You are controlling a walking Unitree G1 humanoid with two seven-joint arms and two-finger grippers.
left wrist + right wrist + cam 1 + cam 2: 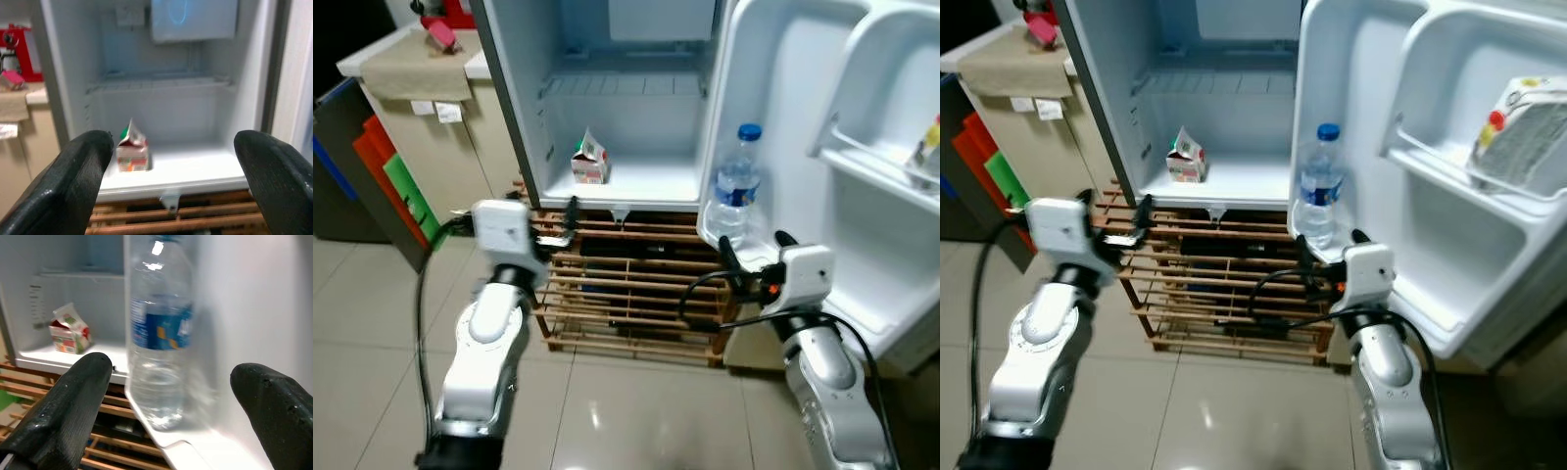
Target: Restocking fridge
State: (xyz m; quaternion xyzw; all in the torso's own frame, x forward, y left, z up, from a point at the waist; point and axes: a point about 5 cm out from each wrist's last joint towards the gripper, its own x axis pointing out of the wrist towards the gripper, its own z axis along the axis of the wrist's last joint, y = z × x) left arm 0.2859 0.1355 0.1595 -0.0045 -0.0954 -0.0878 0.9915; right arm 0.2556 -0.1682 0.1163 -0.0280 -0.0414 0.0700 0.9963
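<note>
Open fridge (636,181) standing on a slatted wooden rack (626,294), door (783,108) swung wide to the robot's right. Places are given relative to the fridge.

Interior: a small carton (590,159) stands upright on the white floor of the compartment, left of centre and set back from the front edge, apart from the left wall. The rest of that floor is bare up to the right wall. Above it a wire shelf (622,86) spans the full width, and a closed inner flap (194,19) sits at the top.

Door: a clear water bottle (736,188) with a blue cap stands upright in the lowest door bin, at the end nearest the hinge. The upper door bin (1459,171) holds a pale package (1518,122) leaning against its wall.

Left end effector (570,219): held just below the front edge of the compartment floor, over the top of the rack, fingers (80,171) spread wide apart and holding nothing. The carton is seen between them, well beyond the tips.

Right end effector (756,257): held just below and in front of the bottle's bin, fingers (73,401) spread wide and empty. The bottle stands between them in the wrist view, apart from both.

Left of the fridge: a tabletop (401,54) with a beige cloth hanging over its edge and red items on it. Tiled floor (607,411) lies in front of the rack.
</note>
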